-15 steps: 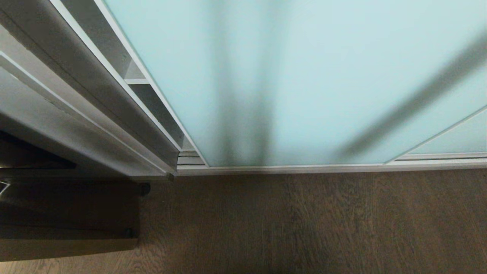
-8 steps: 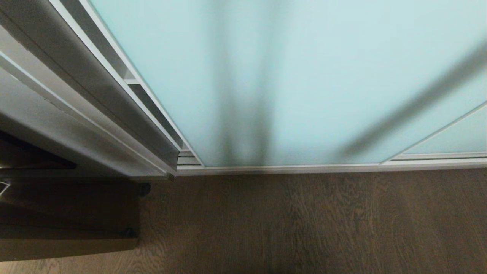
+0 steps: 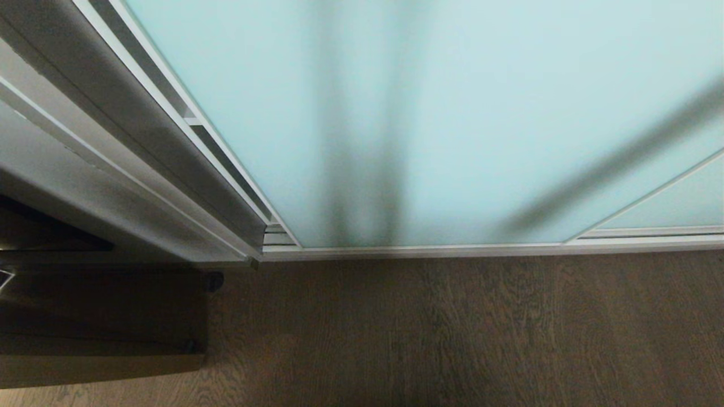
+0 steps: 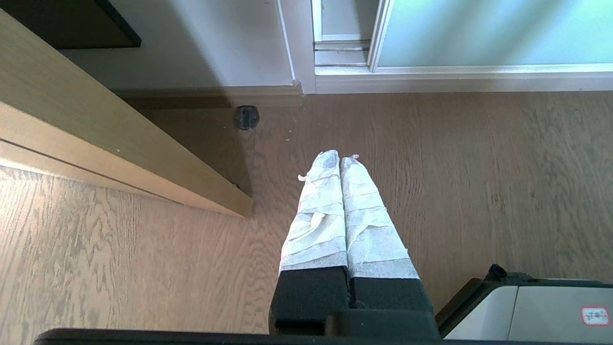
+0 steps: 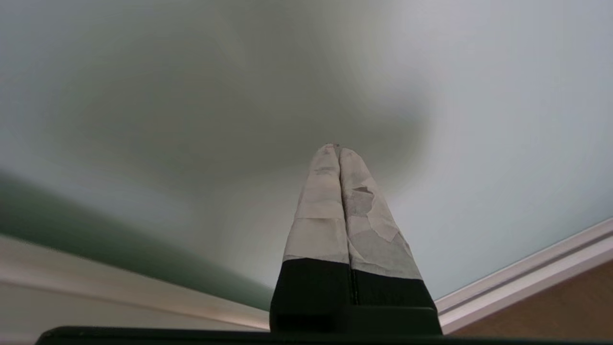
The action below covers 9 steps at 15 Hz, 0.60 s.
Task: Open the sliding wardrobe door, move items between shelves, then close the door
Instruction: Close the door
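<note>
1. The left gripper (image 4: 340, 160) hangs over the wood floor (image 3: 452, 328), its taped fingers pressed together, holding nothing.
2. The right gripper (image 5: 337, 148), likewise pinched closed and empty, points at the sliding wardrobe door (image 3: 424, 113); whether it touches is unclear.
3. The door stands upright, its long axis vertical, on the bottom track (image 3: 481, 249), just beside the side post (image 3: 169, 158).

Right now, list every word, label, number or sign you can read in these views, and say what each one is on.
Nothing can be read for certain.
Small white sticker with red marks, on the robot's grey-white base in the left wrist view: too small to read.
Door, its frame, floor and both taped claws, left and right: no text.
</note>
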### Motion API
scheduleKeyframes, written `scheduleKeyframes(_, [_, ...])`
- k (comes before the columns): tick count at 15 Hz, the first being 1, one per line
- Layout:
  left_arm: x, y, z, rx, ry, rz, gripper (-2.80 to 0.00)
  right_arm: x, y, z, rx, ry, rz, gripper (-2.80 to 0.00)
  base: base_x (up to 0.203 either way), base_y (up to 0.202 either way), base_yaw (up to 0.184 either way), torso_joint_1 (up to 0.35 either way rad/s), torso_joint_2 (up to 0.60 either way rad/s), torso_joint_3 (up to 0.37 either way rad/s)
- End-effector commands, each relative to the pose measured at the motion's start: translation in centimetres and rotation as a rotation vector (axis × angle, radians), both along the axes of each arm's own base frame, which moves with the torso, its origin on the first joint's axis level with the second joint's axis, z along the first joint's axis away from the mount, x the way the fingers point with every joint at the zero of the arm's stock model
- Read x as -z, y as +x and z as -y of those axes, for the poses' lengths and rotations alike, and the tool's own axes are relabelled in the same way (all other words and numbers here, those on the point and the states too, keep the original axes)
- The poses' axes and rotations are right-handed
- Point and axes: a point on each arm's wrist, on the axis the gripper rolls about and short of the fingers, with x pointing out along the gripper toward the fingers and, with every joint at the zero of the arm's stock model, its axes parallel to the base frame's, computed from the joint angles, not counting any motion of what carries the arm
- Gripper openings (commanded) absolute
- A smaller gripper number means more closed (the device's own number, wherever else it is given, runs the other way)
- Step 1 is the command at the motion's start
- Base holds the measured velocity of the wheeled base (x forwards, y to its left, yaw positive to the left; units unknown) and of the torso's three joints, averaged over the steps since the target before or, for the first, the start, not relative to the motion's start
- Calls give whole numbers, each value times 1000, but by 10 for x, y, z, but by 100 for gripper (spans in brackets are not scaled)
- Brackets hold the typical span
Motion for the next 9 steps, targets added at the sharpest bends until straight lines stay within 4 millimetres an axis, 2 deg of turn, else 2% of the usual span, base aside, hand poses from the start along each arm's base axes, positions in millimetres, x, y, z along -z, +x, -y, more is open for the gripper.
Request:
scheduleKeyframes(1, [0,0,0,1,0,-1,-280,6,9,-4,-28,15,-9,-280,0,0,0,0,0,0])
scheduleKeyframes(5, [0,0,0,0,0,-3,-280,5,16,-14,-59,14,-9,-280,0,0,0,0,0,0])
scheduleKeyframes(9, [0,0,0,1,0,-2,-280,15,25,-15,-77,33,-30,-280,0,0,0,0,0,0])
